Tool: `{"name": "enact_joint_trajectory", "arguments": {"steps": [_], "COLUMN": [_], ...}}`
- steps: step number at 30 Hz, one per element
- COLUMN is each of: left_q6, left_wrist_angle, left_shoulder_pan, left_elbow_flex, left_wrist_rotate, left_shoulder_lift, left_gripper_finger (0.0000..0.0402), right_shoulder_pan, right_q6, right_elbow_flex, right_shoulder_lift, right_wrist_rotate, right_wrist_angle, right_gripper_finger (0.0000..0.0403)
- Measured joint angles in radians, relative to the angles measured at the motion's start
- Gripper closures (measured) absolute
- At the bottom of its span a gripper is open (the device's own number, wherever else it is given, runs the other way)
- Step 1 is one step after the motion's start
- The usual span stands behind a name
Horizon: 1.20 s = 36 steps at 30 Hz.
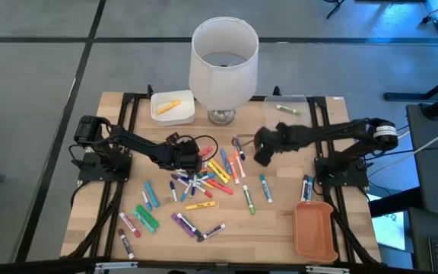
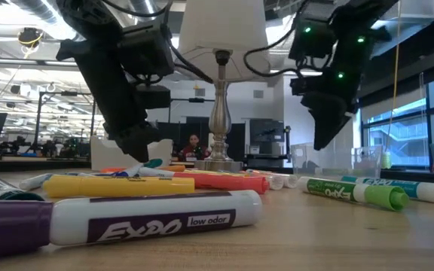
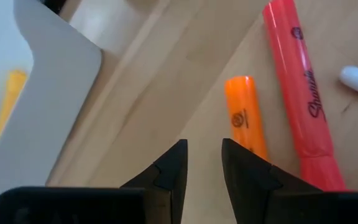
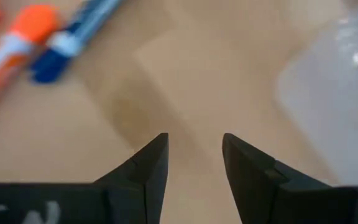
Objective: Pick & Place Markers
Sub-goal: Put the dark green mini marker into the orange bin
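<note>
Pale wooden surface (image 1: 272, 221) filled the middle of the high view, with the short capped markers (image 1: 204, 183) scattered across its centre, a white-shaded lamp (image 1: 223, 65) at the top and a white square tray (image 1: 172, 108) holding one orange marker at upper left of it. The left gripper (image 1: 191, 157) hung low over the pile's upper edge, fingers parted and empty, just beside an orange highlighter (image 3: 246, 118) and a long red marker (image 3: 300, 93). The right gripper (image 1: 263, 152) hovered right of centre, fingers released over bare wood. Closing there, I judged, the left could pinch two markers or nudge the highlighter away; the arms were well apart.
</note>
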Motion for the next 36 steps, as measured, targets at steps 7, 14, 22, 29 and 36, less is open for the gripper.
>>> {"name": "enact_joint_trajectory", "arguments": {"steps": [7,14,22,29,36], "left_q6": [-0.035,0.057,0.078,0.008,0.03], "left_wrist_angle": [0.002,-0.01,-0.067,-0.078,0.002], "left_shoulder_pan": [0.004,0.005,0.005,-0.05,-0.097], "left_elbow_flex": [0.0,0.0,0.0,0.002,0.001], "left_wrist_rotate": [0.067,0.292,0.357,0.538,0.449], "left_shoulder_lift": [0.0,-0.01,-0.129,-0.181,-0.132], "left_gripper_finger": [0.0287,0.0256,0.0251,0.0263,0.0265], "right_shoulder_pan": [0.151,0.185,0.184,0.184,0.185], "right_q6": [0.098,0.044,0.03,0.03,0.033], "right_elbow_flex": [-0.141,-0.33,-0.399,-0.399,-0.399], "right_shoulder_lift": [0.0,0.0,0.0,0.0,0.0], "right_wrist_rotate": [0.074,0.095,0.089,0.061,0.026], "right_wrist_angle": [0.343,0.832,0.942,0.943,0.945], "right_gripper_finger": [0.025,0.0249,0.0249,0.0249,0.0249]}}
